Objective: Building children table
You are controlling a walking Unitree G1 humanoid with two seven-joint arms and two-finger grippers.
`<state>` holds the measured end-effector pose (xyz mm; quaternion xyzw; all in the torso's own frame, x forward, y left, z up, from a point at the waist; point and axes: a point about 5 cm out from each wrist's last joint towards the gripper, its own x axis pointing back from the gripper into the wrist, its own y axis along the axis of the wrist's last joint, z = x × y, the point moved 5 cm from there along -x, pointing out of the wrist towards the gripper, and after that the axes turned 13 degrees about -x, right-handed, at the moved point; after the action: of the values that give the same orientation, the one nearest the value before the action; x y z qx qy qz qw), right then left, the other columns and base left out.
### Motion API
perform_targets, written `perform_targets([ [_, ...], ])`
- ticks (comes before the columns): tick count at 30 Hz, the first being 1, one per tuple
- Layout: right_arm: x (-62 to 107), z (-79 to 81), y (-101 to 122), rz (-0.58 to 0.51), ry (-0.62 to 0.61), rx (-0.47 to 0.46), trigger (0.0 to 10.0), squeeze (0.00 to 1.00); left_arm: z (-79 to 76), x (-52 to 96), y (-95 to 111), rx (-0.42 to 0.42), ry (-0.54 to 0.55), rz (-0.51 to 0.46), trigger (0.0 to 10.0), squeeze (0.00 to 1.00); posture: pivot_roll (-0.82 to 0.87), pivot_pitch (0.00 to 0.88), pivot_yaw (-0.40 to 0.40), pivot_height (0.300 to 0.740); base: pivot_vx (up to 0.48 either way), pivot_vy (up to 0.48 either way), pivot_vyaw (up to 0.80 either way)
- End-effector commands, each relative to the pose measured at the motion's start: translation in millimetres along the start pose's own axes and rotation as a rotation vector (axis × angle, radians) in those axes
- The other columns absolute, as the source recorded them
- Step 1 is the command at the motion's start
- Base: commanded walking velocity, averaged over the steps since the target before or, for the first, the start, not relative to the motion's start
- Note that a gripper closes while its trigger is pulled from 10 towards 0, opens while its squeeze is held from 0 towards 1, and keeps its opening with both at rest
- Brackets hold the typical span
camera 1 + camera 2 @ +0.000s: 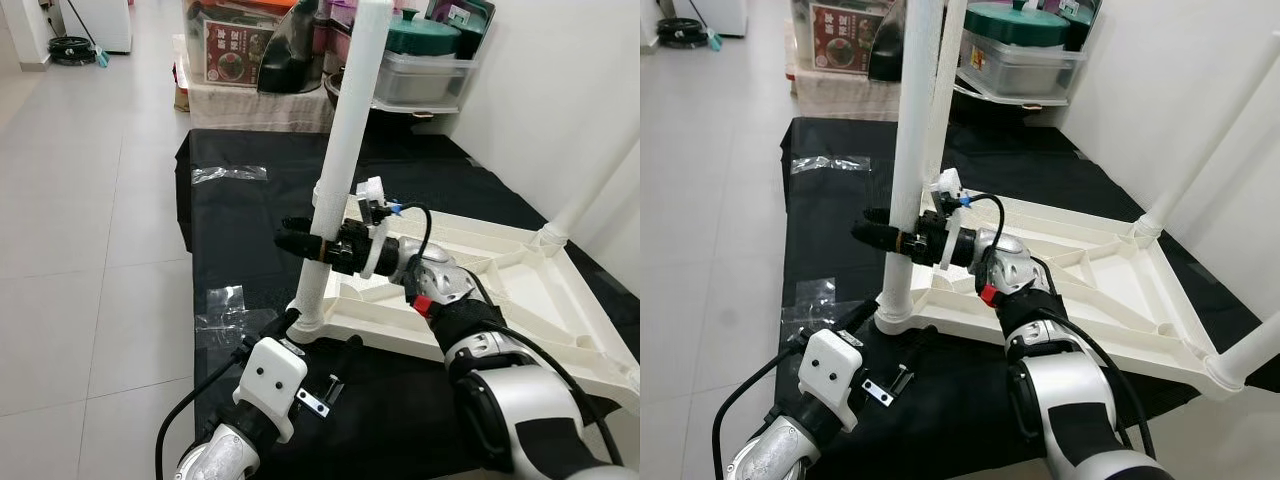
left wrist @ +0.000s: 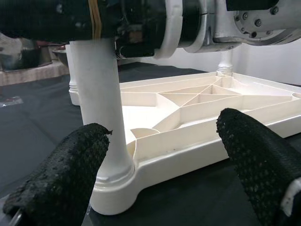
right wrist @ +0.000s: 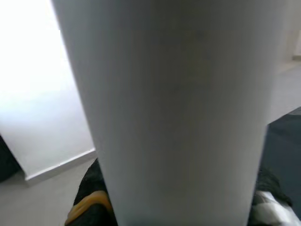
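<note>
Left eye view: my right gripper (image 1: 300,243) clamps the white table leg (image 1: 345,150); keep it plumb in its corner socket (image 1: 312,322) while my left gripper (image 2: 160,165), fingers spread, waits nearby.

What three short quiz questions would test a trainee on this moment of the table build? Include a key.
1. True or false: the right gripper is closed around the upright white leg.
2. Are the left gripper's fingers open or shut?
3. What does the upturned tabletop lie on? A) bare tiles B) black cloth C) a chair

Key: 1 true; 2 open, facing the base of the leg without touching it; 3 B.
</note>
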<state>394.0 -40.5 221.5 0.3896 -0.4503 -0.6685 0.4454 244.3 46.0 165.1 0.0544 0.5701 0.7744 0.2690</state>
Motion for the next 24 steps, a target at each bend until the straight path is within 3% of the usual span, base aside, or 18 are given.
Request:
perform_targets([
  [1,2.6,-8.5,-4,-0.012,-0.064,-0.037,0.0,0.00,-4.5,0.3,-4,0.010,-0.011,0.020,10.0,0.00,0.11,0.045,-0.150,0.740,0.000,0.000,0.00],
  [2,6.2,-17.9,0,-0.031,-0.150,-0.021,0.0,0.00,-4.4,0.4,-4,0.011,-0.011,0.021,10.0,0.00,0.11,0.044,-0.149,0.740,0.000,0.000,0.00],
  [3,6.2,-17.9,0,-0.031,-0.150,-0.021,0.0,0.00,-4.4,0.4,-4,0.011,-0.011,0.021,10.0,0.00,0.11,0.044,-0.149,0.740,0.000,0.000,0.00],
  [6,25.1,-51.8,9,-0.107,-0.491,0.025,0.0,0.00,-4.2,0.7,-5,0.013,-0.013,0.023,10.0,0.00,0.10,0.044,-0.146,0.740,0.000,0.000,0.00],
  [7,25.1,-51.8,9,-0.107,-0.491,0.025,0.0,0.00,-4.2,0.7,-5,0.013,-0.013,0.023,10.0,0.00,0.10,0.044,-0.146,0.740,0.000,0.000,0.00],
  [8,60.3,-87.8,3,-0.151,-0.930,-0.028,0.0,0.00,-3.7,0.9,-5,0.011,-0.013,0.024,10.0,0.00,0.10,0.042,-0.144,0.740,0.000,0.000,0.00],
  [9,77.1,-97.0,-1,-0.157,-1.092,-0.028,0.0,0.00,-3.5,0.7,-5,0.011,-0.014,0.024,10.0,0.00,0.10,0.042,-0.144,0.740,0.000,0.000,0.00],
  [10,77.1,-97.0,-1,-0.157,-1.092,-0.028,0.0,0.00,-3.5,0.7,-5,0.011,-0.014,0.024,10.0,0.00,0.10,0.042,-0.144,0.740,0.000,0.000,0.00],
  [13,101.0,-103.9,-12,-0.216,-1.336,-0.063,0.0,0.00,-3.6,0.8,-6,0.009,-0.016,0.025,10.0,0.00,0.10,0.044,-0.143,0.740,0.000,0.000,0.00],
  [15,101.0,-103.9,-12,-0.216,-1.336,-0.063,0.0,0.00,-3.6,0.8,-6,0.009,-0.016,0.025,10.0,0.00,0.10,0.044,-0.143,0.740,0.000,0.000,0.00],
  [16,104.9,-102.9,-16,-0.254,-1.407,-0.085,0.0,0.00,-3.7,0.8,-6,0.008,-0.017,0.026,10.0,0.00,0.11,0.040,-0.141,0.740,0.000,0.000,0.00],
  [19,102.5,-95.4,-20,-0.330,-1.489,-0.099,0.0,0.00,-4.1,1.0,-6,0.007,-0.019,0.027,10.0,0.00,0.11,0.036,-0.141,0.740,0.000,0.000,0.00],
  [24,95.8,-89.4,-19,-0.366,-1.499,-0.084,0.0,0.00,-4.3,1.3,-7,0.007,-0.019,0.028,10.0,0.00,0.10,0.035,-0.137,0.740,0.000,0.000,0.00],
])
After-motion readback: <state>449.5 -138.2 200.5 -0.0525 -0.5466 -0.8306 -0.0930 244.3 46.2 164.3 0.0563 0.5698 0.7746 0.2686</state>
